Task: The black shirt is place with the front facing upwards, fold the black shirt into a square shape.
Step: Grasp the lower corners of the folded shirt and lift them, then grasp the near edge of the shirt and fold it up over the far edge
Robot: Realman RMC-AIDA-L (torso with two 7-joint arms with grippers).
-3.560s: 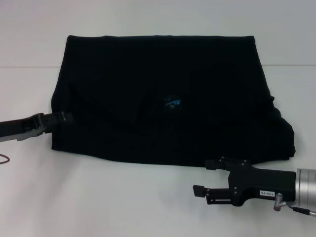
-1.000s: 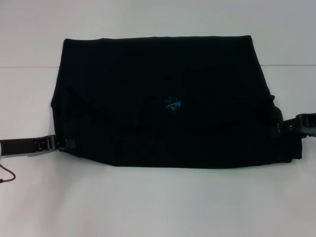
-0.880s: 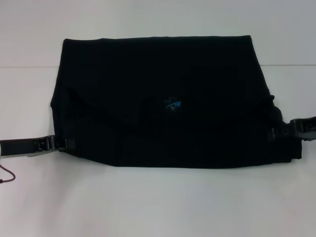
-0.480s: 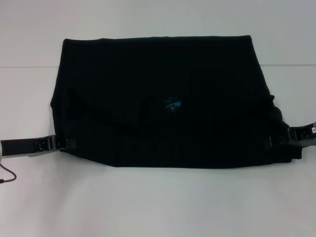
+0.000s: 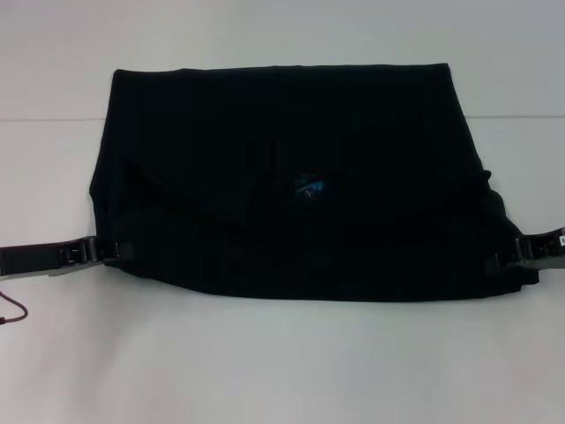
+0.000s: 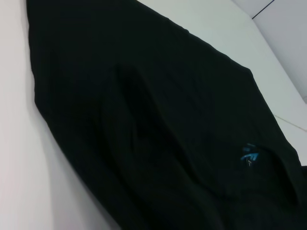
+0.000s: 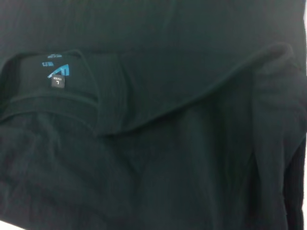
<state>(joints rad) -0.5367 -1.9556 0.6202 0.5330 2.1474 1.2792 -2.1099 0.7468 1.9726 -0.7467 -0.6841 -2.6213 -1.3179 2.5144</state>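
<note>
Right gripper point(image 5: 516, 256) having slid onto black shirt's point(image 5: 291, 177) right hem; both grips unclear. Blue neck label point(image 7: 56, 71) reading "L". Shirt lying folded mid-table point(image 5: 282, 362), left gripper point(image 5: 113, 252) touching its left hem.

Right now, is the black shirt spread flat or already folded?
Partly folded: the black shirt lies with layers overlapping, blue neck label mid-cloth, not yet square.
</note>
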